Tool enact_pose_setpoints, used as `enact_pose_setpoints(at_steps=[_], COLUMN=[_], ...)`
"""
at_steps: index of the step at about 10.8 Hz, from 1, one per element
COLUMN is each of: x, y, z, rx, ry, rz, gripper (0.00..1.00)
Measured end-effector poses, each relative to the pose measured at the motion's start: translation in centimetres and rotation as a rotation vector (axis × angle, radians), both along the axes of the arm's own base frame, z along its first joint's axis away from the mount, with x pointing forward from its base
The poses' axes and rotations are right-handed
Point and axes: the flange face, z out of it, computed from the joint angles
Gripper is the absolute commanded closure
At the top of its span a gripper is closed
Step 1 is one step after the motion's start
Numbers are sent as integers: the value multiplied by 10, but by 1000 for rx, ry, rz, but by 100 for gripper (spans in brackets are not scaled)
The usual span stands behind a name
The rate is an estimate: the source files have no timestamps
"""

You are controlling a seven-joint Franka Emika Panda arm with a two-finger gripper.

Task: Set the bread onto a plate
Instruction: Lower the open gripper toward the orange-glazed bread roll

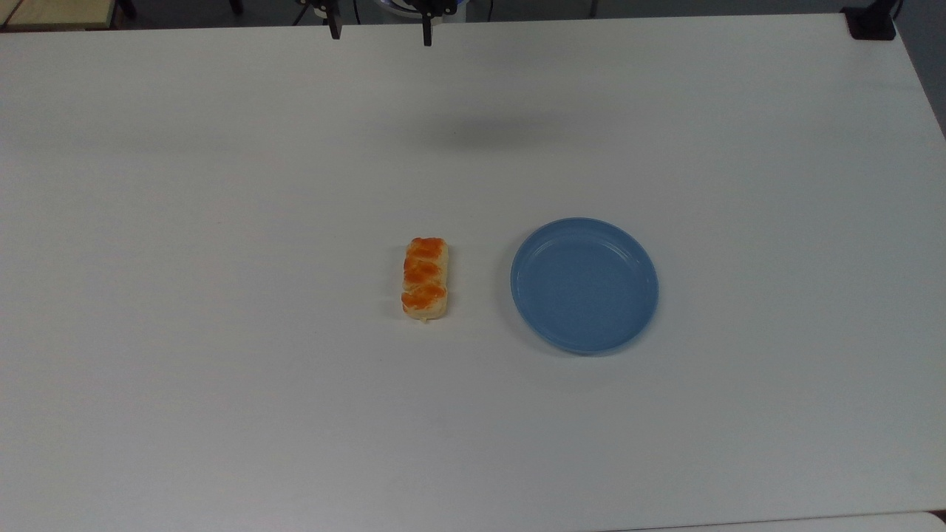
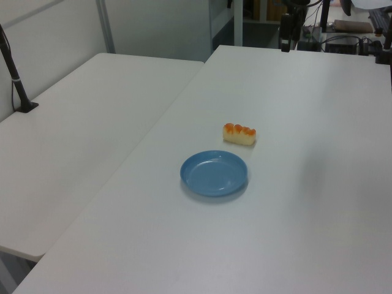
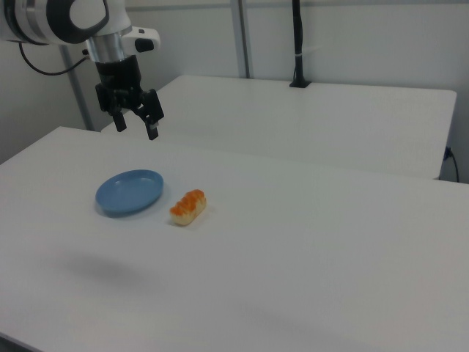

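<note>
The bread (image 1: 426,278), a pale-yellow bar with three orange glazed lumps, lies flat on the white table near its middle; I also see the bread (image 2: 239,133) in the left view and the bread (image 3: 188,207) in the right view. The blue plate (image 1: 584,285) sits just to its right in the top view, a small gap between them; the plate (image 2: 214,173) and the plate (image 3: 130,192) hold nothing. My gripper (image 3: 136,123) hangs high above the table, open and holding nothing, well away from both. Its fingertips (image 1: 427,33) show at the top view's upper edge.
A second white table (image 2: 79,128) adjoins along the left view's left side. A black post (image 3: 297,44) stands clamped on it, and another clamp (image 1: 872,22) sits at the top view's upper right corner. Cables and equipment (image 2: 343,37) lie past the far end.
</note>
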Motion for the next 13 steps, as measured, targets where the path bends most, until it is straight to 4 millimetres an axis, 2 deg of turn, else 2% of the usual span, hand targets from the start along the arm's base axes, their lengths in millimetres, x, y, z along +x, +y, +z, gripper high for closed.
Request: enact_pose_setpoints(at_steps=[5, 13], x=[3, 3], y=[0, 0], z=[-8, -10], rx=[-1, -1], ry=[15, 18], rz=[0, 0], gripper=[0, 0])
